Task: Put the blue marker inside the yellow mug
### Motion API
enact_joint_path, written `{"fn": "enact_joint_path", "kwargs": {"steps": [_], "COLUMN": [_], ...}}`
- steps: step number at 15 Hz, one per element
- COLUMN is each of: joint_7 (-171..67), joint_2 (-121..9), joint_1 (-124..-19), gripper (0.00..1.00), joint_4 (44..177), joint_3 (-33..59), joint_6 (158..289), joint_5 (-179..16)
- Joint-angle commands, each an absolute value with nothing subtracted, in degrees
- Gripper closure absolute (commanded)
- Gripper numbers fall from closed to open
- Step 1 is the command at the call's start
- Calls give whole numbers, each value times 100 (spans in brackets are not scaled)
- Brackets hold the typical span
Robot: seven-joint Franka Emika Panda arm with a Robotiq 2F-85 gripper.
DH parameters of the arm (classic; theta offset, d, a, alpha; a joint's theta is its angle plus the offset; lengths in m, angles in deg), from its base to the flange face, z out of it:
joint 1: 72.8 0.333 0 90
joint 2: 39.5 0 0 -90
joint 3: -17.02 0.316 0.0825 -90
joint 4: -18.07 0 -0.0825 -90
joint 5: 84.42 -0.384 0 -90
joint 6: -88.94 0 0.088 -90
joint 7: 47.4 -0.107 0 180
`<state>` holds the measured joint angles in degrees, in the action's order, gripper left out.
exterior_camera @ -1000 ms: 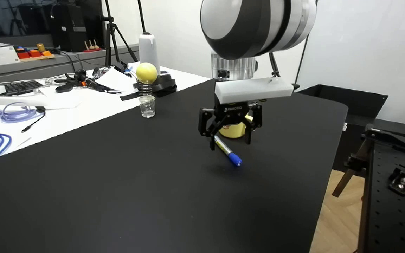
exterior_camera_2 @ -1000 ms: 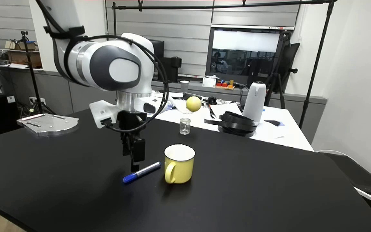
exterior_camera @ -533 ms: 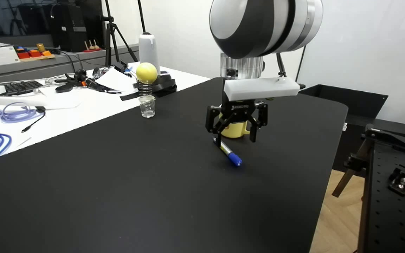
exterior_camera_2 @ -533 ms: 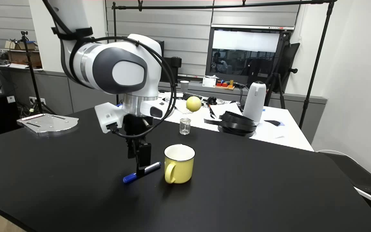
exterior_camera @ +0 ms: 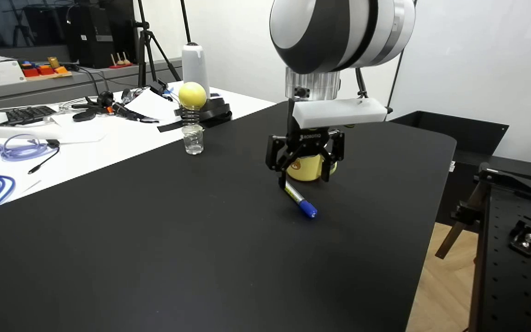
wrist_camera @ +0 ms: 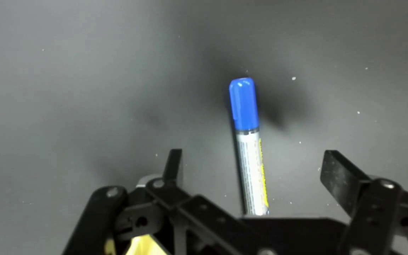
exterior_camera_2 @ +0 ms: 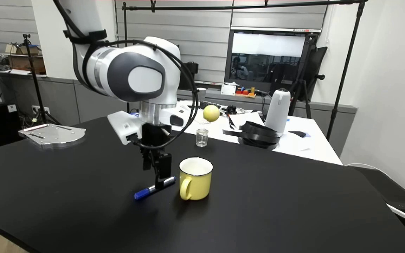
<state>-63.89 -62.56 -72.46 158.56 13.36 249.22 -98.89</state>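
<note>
Gripper [wrist_camera: 252, 154], black and jointed, holds its two fingers well spread in the wrist view, one on either side of the slim blue-capped marker [wrist_camera: 249, 148] with its pale, yellow-edged barrel. The marker lies on the matte black table [wrist_camera: 83, 88]; its tail end reaches the outline of the gripper's body in that view, and whether the tip is covered cannot be told. In an exterior view a finger [exterior_camera_2: 159, 183] crosses the barrel and hides a piece of it; contact between the two is unclear. Just beside the tail end, the cylindrical yellow mug [exterior_camera_2: 195, 186] with white inside and dark rim stands upright in plain sight; in an exterior view the same mug [exterior_camera: 307, 170] is masked above by the gripper, its small mark too blurred to read. A bright yellow patch [wrist_camera: 145, 246] at the wrist view's bottom edge is cut off, too little to name.
</note>
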Motion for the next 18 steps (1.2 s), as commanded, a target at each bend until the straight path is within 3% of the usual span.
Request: {"fn": "enact_joint_path", "kwargs": {"steps": [1,18], "joint_7": [-6397,-6362], "joint_2": [-6266,-6572], "joint_1": [-7282,-7237], "gripper": [0,0], "joint_4": [15836,15743], "joint_3": [1366,1396], "joint_6": [24913,25287], "joint_5": [-9858,-9844]}}
